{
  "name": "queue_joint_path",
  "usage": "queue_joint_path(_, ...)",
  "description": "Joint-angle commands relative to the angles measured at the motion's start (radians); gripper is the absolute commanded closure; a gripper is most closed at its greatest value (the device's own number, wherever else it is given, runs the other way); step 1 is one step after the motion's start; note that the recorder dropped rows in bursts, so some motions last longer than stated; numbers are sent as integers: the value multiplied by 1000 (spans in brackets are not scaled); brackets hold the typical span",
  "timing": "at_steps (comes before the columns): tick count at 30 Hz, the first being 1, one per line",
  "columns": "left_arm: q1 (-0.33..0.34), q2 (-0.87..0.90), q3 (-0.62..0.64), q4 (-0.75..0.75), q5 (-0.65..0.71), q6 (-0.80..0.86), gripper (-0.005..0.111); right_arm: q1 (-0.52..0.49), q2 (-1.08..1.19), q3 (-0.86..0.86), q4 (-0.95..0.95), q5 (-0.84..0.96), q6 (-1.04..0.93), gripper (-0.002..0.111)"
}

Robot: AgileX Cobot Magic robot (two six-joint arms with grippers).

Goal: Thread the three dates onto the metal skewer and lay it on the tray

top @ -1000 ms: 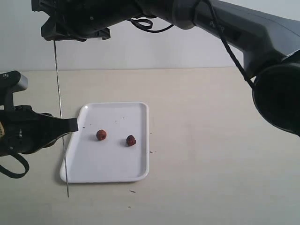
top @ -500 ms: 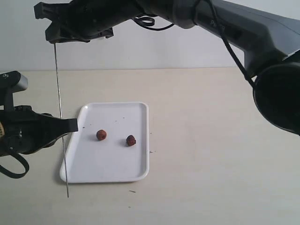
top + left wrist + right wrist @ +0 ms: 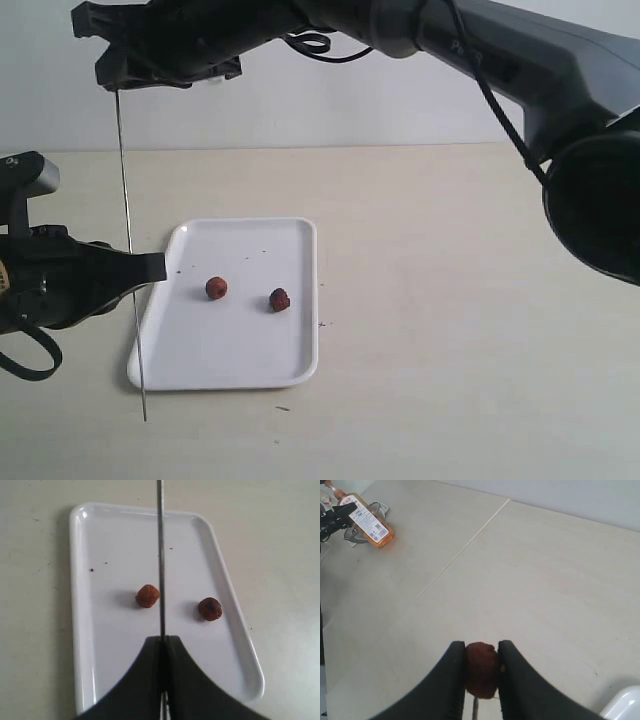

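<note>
Beside the tray (image 3: 250,360), left claw (image 3: 161,640) clamps the skewer (image 3: 124,180) upright, apparently so its top is presented; right claw (image 3: 482,644), overhead, pinches one date (image 3: 481,672) for threading. Two dates (image 3: 216,288) (image 3: 279,299) lie on the tray.

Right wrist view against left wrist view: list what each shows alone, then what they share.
Only the right wrist view: the right gripper shut on a date, and a labelled bottle of orange liquid far off.
Only the left wrist view: two dates lying apart on the tray, and the left gripper shut on the metal skewer.
Both: the skewer (just a sliver by the held date in the right wrist view), the tray (only a corner there), and the table.
</note>
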Motion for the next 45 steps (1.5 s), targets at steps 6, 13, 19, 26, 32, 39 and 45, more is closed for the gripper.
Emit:
queue_joint_path(6, 3, 6, 1, -3, 1, -5, 107, -2, -24, 1, 1, 2, -3, 87)
queue_joint_path(13, 3, 6, 1, -3, 1, -5, 107, -2, -24, 1, 1, 6, -5, 87)
queue_joint_path(19, 3, 6, 1, -3, 1, -5, 107, -2, -20, 1, -4, 9, -5, 87)
queue_joint_path(26, 3, 6, 1, -3, -3, -5, 107, -2, 3, 1, -4, 13, -5, 87)
queue_joint_path(32, 3, 6, 1, -3, -10, -5, 107, -2, 3, 1, -2, 15, -5, 87)
queue_joint_path(39, 3, 6, 1, -3, -6, -5, 107, -2, -2, 1, 4, 4, -5, 87)
queue_joint_path(45, 3, 6, 1, -3, -6, -5, 107, -2, -15, 1, 25, 11, -6, 87)
